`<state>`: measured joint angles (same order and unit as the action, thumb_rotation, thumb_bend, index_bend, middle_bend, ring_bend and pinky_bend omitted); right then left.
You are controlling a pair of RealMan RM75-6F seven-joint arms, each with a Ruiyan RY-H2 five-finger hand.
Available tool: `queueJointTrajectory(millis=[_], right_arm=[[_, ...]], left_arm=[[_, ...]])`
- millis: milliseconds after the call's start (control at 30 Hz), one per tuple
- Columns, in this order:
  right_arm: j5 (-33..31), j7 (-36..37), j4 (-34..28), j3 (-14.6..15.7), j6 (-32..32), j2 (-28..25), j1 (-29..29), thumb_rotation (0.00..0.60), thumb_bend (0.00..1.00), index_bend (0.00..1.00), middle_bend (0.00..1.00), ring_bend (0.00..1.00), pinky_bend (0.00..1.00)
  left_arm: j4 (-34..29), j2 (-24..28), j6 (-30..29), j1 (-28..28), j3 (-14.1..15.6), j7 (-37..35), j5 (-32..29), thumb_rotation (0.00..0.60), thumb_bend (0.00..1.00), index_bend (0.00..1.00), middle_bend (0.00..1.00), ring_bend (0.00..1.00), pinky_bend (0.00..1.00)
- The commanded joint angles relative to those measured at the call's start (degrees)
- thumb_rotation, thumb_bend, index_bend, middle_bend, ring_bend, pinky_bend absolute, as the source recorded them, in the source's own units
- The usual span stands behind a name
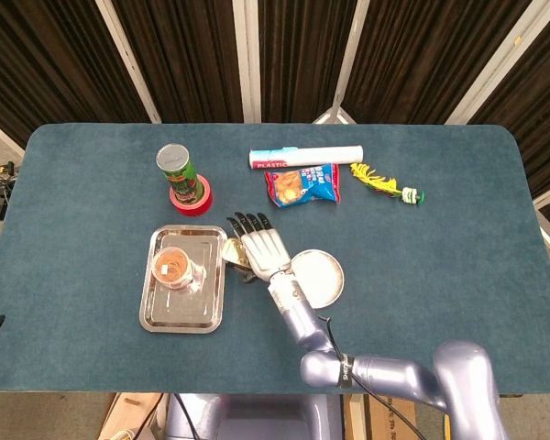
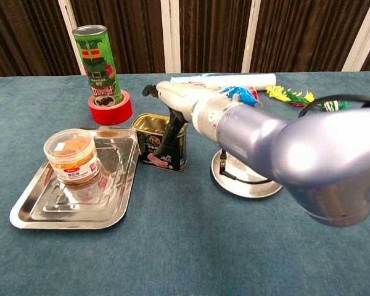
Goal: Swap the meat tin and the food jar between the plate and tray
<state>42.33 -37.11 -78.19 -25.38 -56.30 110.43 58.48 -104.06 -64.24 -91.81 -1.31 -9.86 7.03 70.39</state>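
Chest view: meat tin (image 2: 161,142) stands upright on the tabletop (image 2: 185,246), between the tray (image 2: 74,209) and the plate (image 2: 246,184), just beside the tray's right rim.
Right robot hand (image 2: 172,98): fingers spread above the tin; a dark thumb or finger runs down the tin's front face. Judged as letting go, but contact cannot be ruled out.
Left robot hand: only a dark fingertip shows, at the head view's left edge.
Food jar (image 2: 72,156): upright inside the tray, toward its far left part.
Step in hand: parking the tin on the tabletop, judged from its position outside both targets.
Technique: lift the robot hand straight up, fingers fully apart, so the tin is not dragged or tipped against the tray rim.
Next requirement: jar leaves the tray before the tin goes in.
Head view: the robot hand (image 1: 259,249) covers most of the tin; only a sliver shows.
Hidden: plate's near-left rim, behind the forearm.
Unclear: whether the tin touches the tray.
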Motion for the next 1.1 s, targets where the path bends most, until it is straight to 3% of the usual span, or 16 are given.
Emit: queueJointTrajectory(millis=[33,167,267,333,467,567,633,700,867,1100], right_arm=[[-0.4,-2.77,-9.24,0.44,-5.48,-5.94,-2.86,0.6,0.02,0.0,0.0,0.0,0.0],[0.16,-4.9,-20.95,2.65,-11.71,-13.85,-7.98,0.6,0.01,0.0,0.0,0.0,0.0],[4.16,-4.05,-29.82,7.39,-17.11,-21.49,-14.47,0.6,0.01,0.0,0.0,0.0,0.0],[9.11,-0.54,-34.01,12.71,-20.25,-27.11,-20.38,0.6,0.01,0.0,0.0,0.0,0.0],[20.44,9.3,-33.89,22.88,-24.57,-34.19,-30.11,0.6,0.01,0.0,0.0,0.0,0.0],[26.18,16.1,-30.47,27.94,-27.46,-36.25,-35.48,0.6,0.01,0.0,0.0,0.0,0.0],[26.74,18.07,-29.44,30.2,-27.67,-37.42,-37.76,0.6,0.01,0.0,0.0,0.0,0.0],[26.75,19.36,-29.18,31.63,-27.83,-38.71,-39.68,0.6,0.01,0.0,0.0,0.0,0.0],[27.82,21.87,-27.33,31.64,-28.21,-39.34,-41.72,0.6,0.01,0.0,0.0,0.0,0.0],[29.72,22.75,-26.52,30.25,-29.01,-39.37,-43.3,0.6,0.01,0.0,0.0,0.0,0.0]], left_arm=[[0.01,-0.16,0.22,0.18,0.21,0.43,0.23,0.6,0.17,0.24,0.0,0.0,0.07],[0.06,-0.27,0.57,0.47,0.99,0.61,1.93,0.6,0.17,0.24,0.0,0.0,0.07],[-0.22,0.41,2.06,0.93,2.56,-0.41,4.85,0.6,0.17,0.22,0.0,0.0,0.07],[-0.12,1.5,4.05,1.67,3.8,-2.56,7.52,0.6,0.16,0.21,0.0,0.0,0.06],[0.91,2.86,7.81,4.02,4.39,-4.74,10.24,0.6,0.1,0.17,0.0,0.0,0.06],[0.29,4.27,12.54,7.15,4.01,-5.78,10.92,0.6,0.07,0.13,0.0,0.0,0.04],[-0.79,5.54,16.66,9.65,3.35,-8.12,10.5,0.6,0.05,0.11,0.0,0.0,0.03],[-1.98,6.67,21.5,13.01,2.3,-9.65,10.04,0.6,0.02,0.09,0.0,0.0,0.03],[-3.45,6.45,31.04,19.64,0.26,-9.56,6.03,0.6,0.01,0.07,0.0,0.0,0.03],[-0.64,-1.68,39.28,28.61,-1.64,-0.07,-5.07,0.6,0.01,0.07,0.0,0.0,0.02]])
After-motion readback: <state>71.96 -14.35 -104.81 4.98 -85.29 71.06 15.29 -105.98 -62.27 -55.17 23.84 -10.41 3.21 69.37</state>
